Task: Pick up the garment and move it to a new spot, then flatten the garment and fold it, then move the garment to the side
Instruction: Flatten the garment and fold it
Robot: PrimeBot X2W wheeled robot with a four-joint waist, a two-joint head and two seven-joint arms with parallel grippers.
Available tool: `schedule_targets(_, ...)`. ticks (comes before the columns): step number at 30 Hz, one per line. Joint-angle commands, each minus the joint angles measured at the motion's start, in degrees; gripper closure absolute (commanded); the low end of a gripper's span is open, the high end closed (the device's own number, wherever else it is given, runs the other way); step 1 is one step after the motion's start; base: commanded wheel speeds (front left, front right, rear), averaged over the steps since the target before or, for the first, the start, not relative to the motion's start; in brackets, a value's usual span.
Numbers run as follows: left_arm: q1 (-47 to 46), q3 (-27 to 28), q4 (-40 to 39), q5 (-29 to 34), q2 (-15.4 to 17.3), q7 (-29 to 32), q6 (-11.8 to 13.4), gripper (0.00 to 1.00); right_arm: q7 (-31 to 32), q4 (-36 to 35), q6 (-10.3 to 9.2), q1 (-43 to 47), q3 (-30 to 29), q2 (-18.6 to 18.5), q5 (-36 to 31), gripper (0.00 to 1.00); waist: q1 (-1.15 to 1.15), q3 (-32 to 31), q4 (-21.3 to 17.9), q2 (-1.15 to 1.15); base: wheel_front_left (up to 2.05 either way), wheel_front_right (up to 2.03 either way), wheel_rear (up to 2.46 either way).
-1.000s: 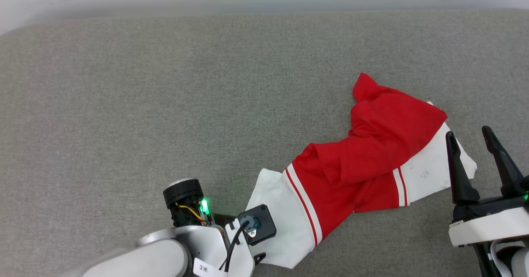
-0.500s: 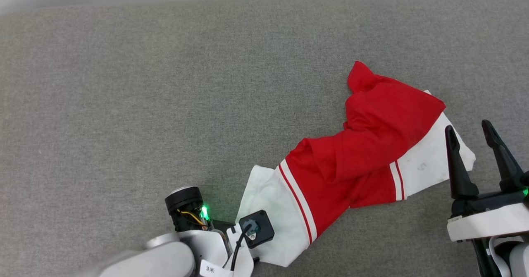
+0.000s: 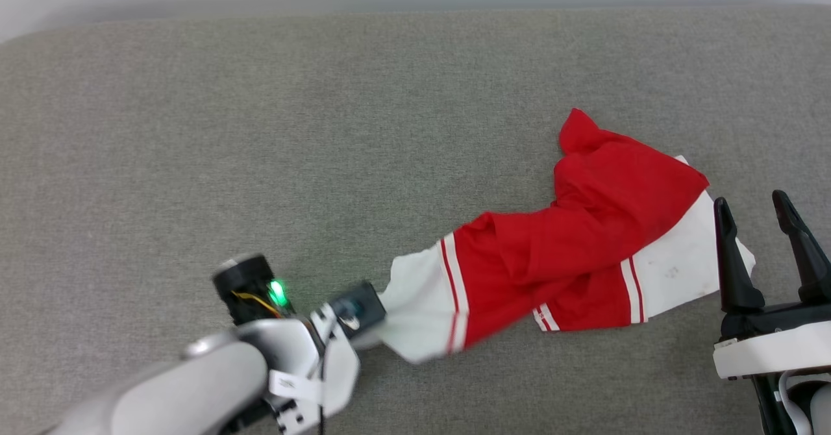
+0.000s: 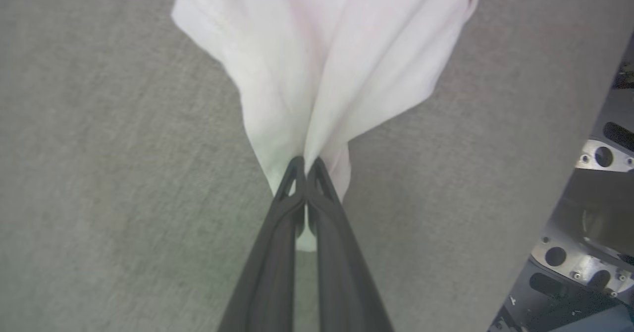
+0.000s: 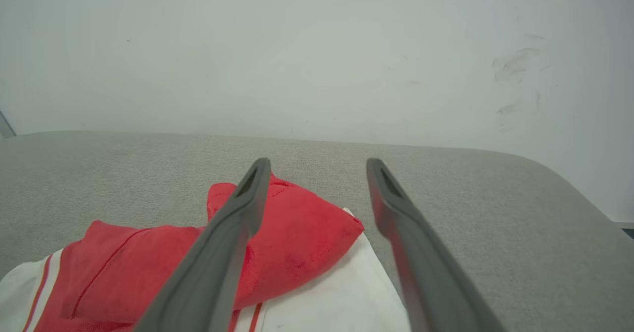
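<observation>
Counter point(image 3: 195, 130), grey fabric: the left half and the far strip are left bare and passable. The right-centre is taken up by the garment point(image 3: 584, 227), drawn low from the left gripper point(image 4: 306, 161) to the right gripper point(image 3: 750, 198). The far edge is closed off by a pale wall point(image 5: 317, 49).

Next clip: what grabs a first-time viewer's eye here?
The crumpled red-and-white garment sprawls right of centre on the grey fabric surface. Next comes the left gripper, pinched shut on its white end, while the right gripper stands open at the other end.
</observation>
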Motion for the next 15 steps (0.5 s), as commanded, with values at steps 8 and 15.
schedule_targets(8, -0.33, 4.89, 2.6, -1.06, 4.38, -5.6, 3.68, 1.0, 0.19, 0.13, -0.06, 0.76, -0.48, 0.34, 0.21, 0.0, 0.0, -0.82, 0.82, 0.0, 0.0, 0.0, 0.0)
schedule_targets(15, 1.46, 7.44, 10.44, -2.76, 7.58, -9.72, 5.69, 1.0, 0.37, 1.61, -0.06, 1.1, -1.67, -0.12, -0.26, 0.0, 0.0, -0.4, 0.48, 0.0, 0.0, 0.0, 0.0)
